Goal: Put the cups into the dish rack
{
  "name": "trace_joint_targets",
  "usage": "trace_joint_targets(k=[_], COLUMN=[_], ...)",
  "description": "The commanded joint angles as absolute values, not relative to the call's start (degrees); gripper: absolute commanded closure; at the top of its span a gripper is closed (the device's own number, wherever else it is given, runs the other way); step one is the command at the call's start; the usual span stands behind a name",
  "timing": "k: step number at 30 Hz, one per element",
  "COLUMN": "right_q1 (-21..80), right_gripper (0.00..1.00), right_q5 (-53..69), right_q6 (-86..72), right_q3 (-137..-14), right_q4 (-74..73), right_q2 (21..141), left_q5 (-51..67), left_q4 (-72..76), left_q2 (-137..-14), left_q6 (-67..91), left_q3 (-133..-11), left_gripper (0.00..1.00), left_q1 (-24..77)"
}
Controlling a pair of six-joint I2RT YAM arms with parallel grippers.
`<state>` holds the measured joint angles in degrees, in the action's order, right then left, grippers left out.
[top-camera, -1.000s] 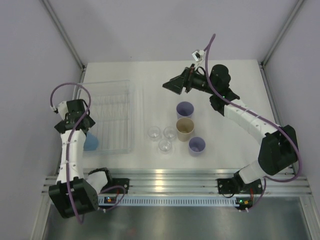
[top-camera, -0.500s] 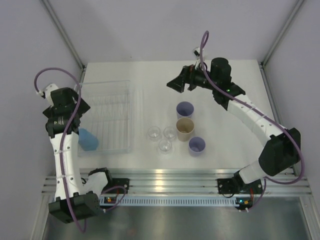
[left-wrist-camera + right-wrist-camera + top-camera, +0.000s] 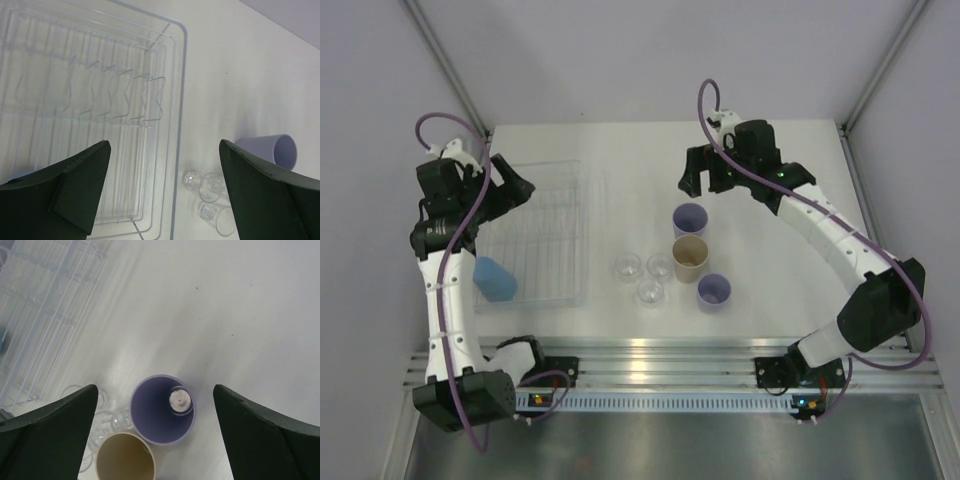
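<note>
The dish rack (image 3: 545, 215) lies at the left. A blue cup (image 3: 495, 278) rests on its side in the rack's near left corner. My left gripper (image 3: 510, 184) hovers open and empty over the rack's far left part; in the left wrist view the gripper (image 3: 164, 145) frames the rack's rim (image 3: 179, 100). A lavender cup (image 3: 690, 219), a beige cup (image 3: 690, 257) and another lavender cup (image 3: 714, 291) stand upright mid-table. Three clear cups (image 3: 628, 266) (image 3: 660, 265) (image 3: 650, 291) sit beside them. My right gripper (image 3: 705, 182) is open above the far lavender cup (image 3: 160, 415), with the beige cup (image 3: 125, 457) just nearer.
White tabletop with grey walls at the back and both sides. A metal rail (image 3: 660, 355) runs along the near edge by the arm bases. The clear cups (image 3: 212, 186) lie just right of the rack's near right corner.
My left gripper has lifted off the blue cup, leaving it in the rack, and swung to the rack's far side. The right gripper has moved right and turned down over the far lavender cup.
</note>
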<state>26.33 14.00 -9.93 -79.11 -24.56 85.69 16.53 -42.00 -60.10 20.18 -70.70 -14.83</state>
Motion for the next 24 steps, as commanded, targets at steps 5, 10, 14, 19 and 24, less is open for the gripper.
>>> trace_joint_targets(k=[5,10,14,19,24], right_q1=[25.7,25.7,25.7,25.6,25.7], right_gripper=[0.01,0.00,0.01,0.01,0.03], right_q5=[6.4,5.9,5.4,4.6,4.4], right_q6=[-8.0,-8.7,-9.1,-9.5,-9.8], right_q3=[-81.9,-81.3,-81.6,-81.6,-79.6], right_q4=[-30.9,-31.1,-31.6,-33.3,-33.8], right_q2=[86.9,89.1,92.3,94.2,94.7], left_q5=[29.9,30.4,30.5,30.4,30.1], left_q4=[-34.8,-34.7,-34.6,-34.3,-33.7], left_q2=[-60.3,-60.7,-60.9,-61.2,-61.8], left_q6=[18.5,18.5,17.9,17.5,17.6], left_q3=[-72.2,-73.8,-73.7,-72.9,-73.0], left_gripper=[0.05,0.05,0.05,0.05,0.05], left_q1=[-13.9,-13.3,-13.0,-12.9,-12.9])
